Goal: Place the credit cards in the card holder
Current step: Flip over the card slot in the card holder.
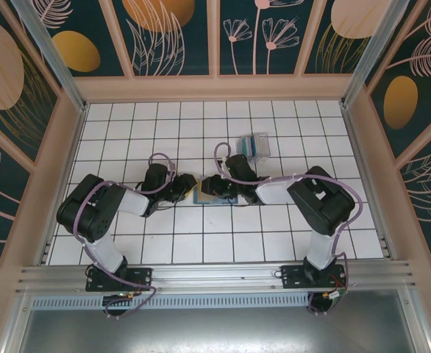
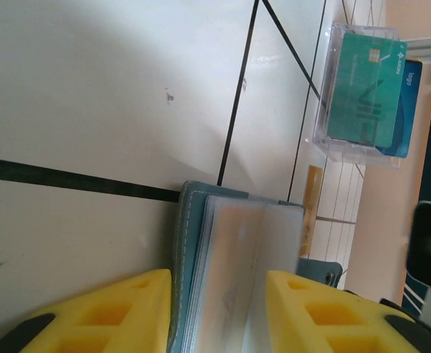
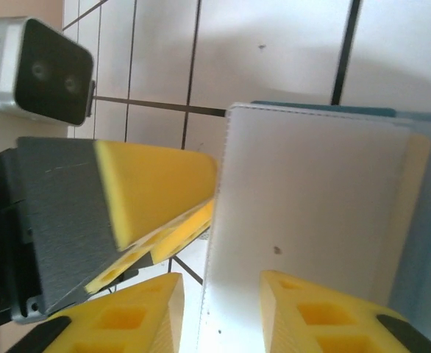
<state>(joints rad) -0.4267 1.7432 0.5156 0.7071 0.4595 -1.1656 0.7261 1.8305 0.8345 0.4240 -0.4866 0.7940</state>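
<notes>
Flat dark-teal bi-fold card holder (image 1: 207, 195) mid-table. Left gripper (image 2: 219, 287) jaws parted astride its edge; right gripper (image 3: 223, 287) parted around its pale pocket flap. Thin teal credit card (image 2: 364, 92) in clear plastic box (image 2: 324, 125), towards the back, just right of centre. Hold pocket spread, feed cards edge-first.

One card holder (image 2: 190, 257), one clear box (image 2: 318, 125), perhaps three cards (image 2: 362, 88).
</notes>
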